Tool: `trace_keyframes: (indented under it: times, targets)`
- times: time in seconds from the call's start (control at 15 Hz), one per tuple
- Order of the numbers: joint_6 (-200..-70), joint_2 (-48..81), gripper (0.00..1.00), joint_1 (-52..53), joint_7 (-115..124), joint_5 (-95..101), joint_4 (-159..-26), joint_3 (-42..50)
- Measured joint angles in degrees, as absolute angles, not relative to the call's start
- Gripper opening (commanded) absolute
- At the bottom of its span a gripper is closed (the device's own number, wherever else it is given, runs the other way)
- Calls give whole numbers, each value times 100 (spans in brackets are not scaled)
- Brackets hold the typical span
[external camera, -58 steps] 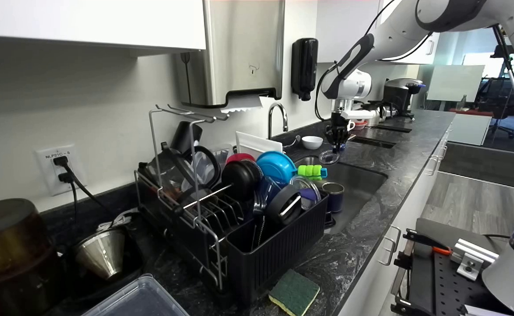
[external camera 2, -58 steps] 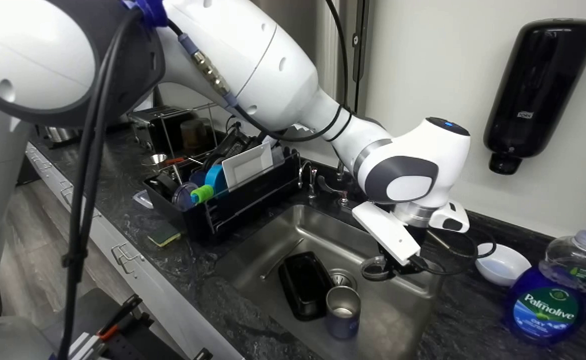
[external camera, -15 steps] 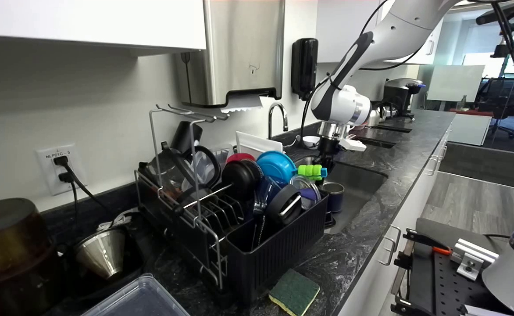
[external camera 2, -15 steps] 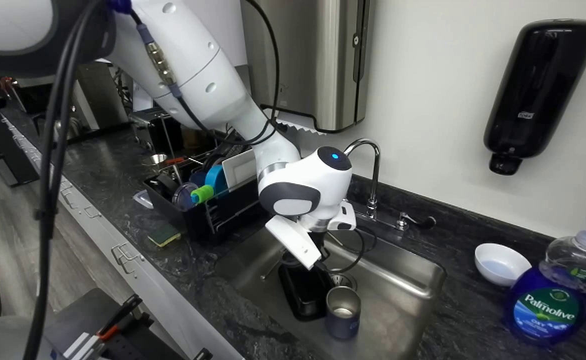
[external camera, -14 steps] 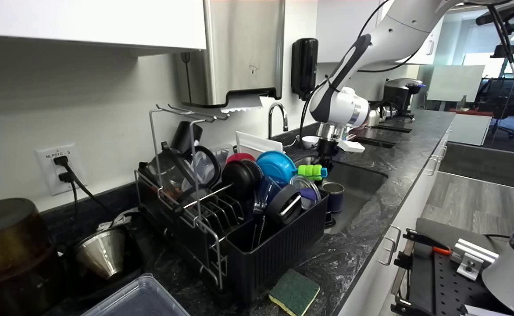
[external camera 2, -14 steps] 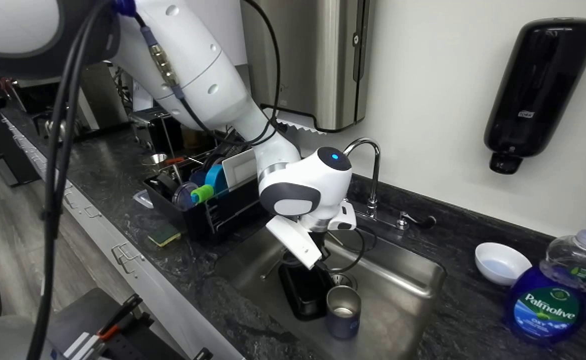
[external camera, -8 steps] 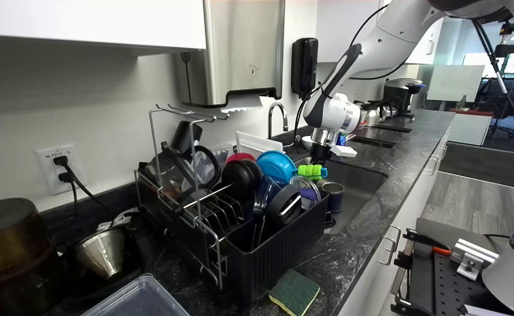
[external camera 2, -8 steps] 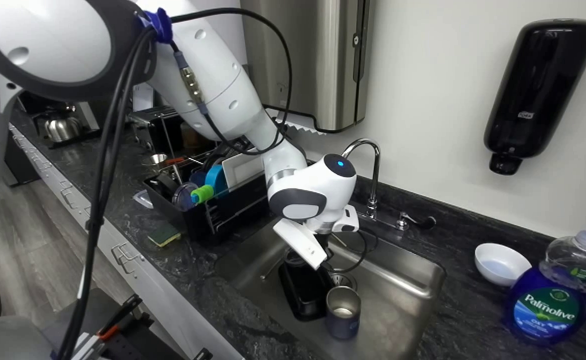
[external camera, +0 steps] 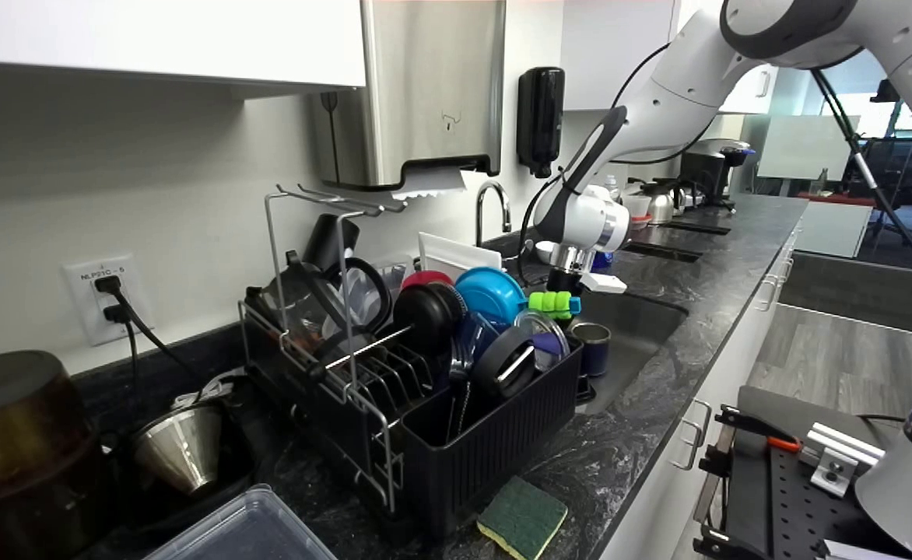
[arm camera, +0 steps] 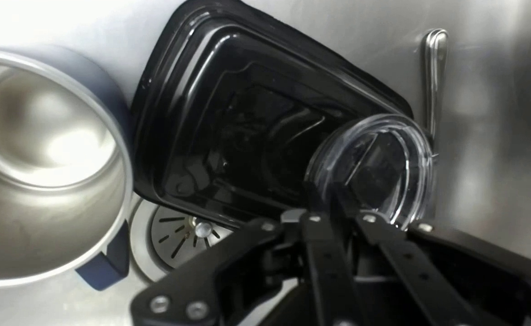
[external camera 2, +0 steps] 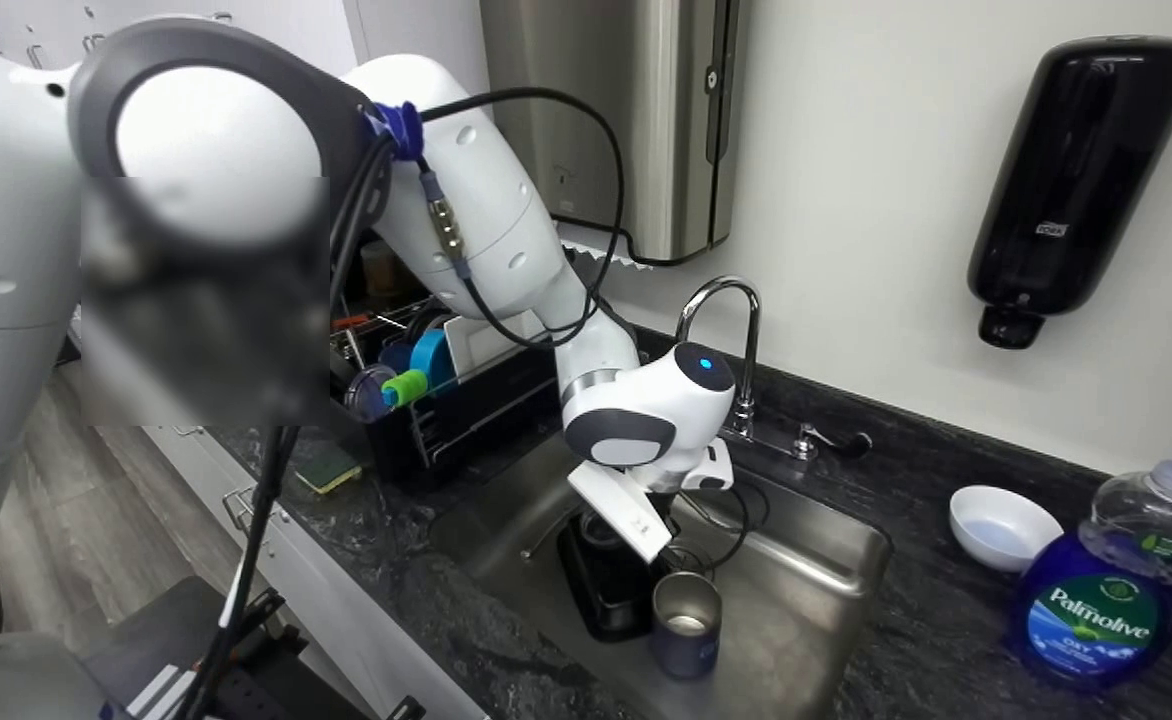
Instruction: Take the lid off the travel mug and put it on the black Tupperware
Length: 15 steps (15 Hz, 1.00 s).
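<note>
Here's the lid, rim pinched in the narrow-set gripper, over one end of the Tupperware; resting or hovering, I can't tell. Best now: inch it inward, lower it flat, release softly, clear of the mug.

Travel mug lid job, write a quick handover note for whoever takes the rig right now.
Pincer: looks shut on the edge of the clear lid.
Lid: over one end of the black Tupperware, which lies in the sink; can't tell whether the two touch.
Travel mug: upright in the sink beside the Tupperware, mouth uncovered.
Done: lid is off the mug.
Left: probably settle the lid on the Tupperware, let go, back away.
</note>
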<state>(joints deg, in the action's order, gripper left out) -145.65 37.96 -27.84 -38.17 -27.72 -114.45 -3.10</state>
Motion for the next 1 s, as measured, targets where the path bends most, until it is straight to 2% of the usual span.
trace_keyframes:
  times: [0.4,0.47,0.6,1.0]
  targets:
    - [-14402,4209,2,-3010,-3817,-2770,-11029,-414]
    - [-14320,4245,34,-3042,-3817,-2770,-10968,-434]
    - [-14135,4293,42,-3091,-3818,-2770,-10868,-457]
    - [-13727,4313,84,-3149,-3829,-2770,-10690,-461]
